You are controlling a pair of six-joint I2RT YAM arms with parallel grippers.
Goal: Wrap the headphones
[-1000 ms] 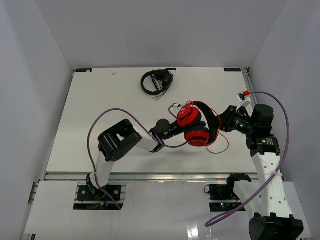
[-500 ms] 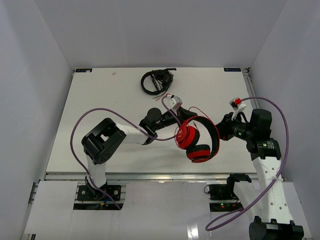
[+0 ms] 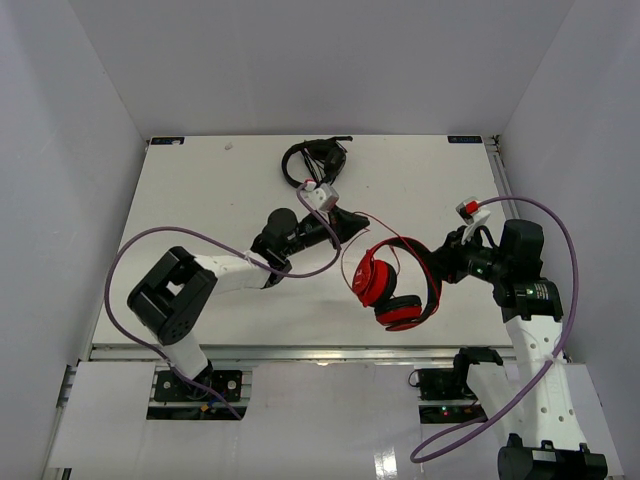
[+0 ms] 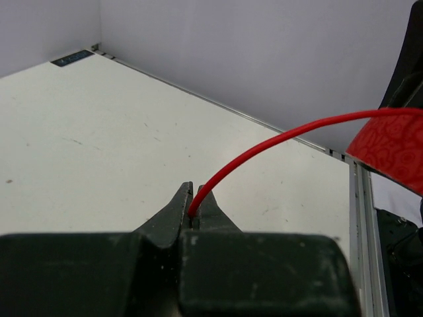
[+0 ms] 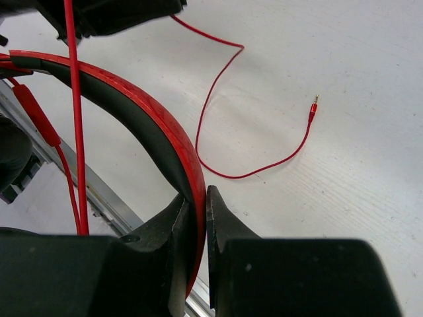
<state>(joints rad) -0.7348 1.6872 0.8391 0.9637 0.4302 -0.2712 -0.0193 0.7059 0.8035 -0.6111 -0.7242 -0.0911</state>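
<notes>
The right pincer [image 5: 197,198] is clamped on the headband [image 5: 149,122], steadying the headphones [image 3: 376,276] as an anchor. To their far left, the left pincer [image 4: 192,201] is pinched shut on the red cable [image 4: 277,140], probably to lead it around them.

1. You see the red headphones [image 3: 395,285] tilted over the right front of the table [image 3: 200,220], ear cups low
2. Your headband [image 5: 152,125] is red outside and black inside
3. The thin red cable [image 4: 264,148] arcs away; its plug [image 5: 312,111] lies on the table

White arms [image 3: 232,268], black joints [image 3: 165,300], looping purple cables [image 3: 570,270].
</notes>
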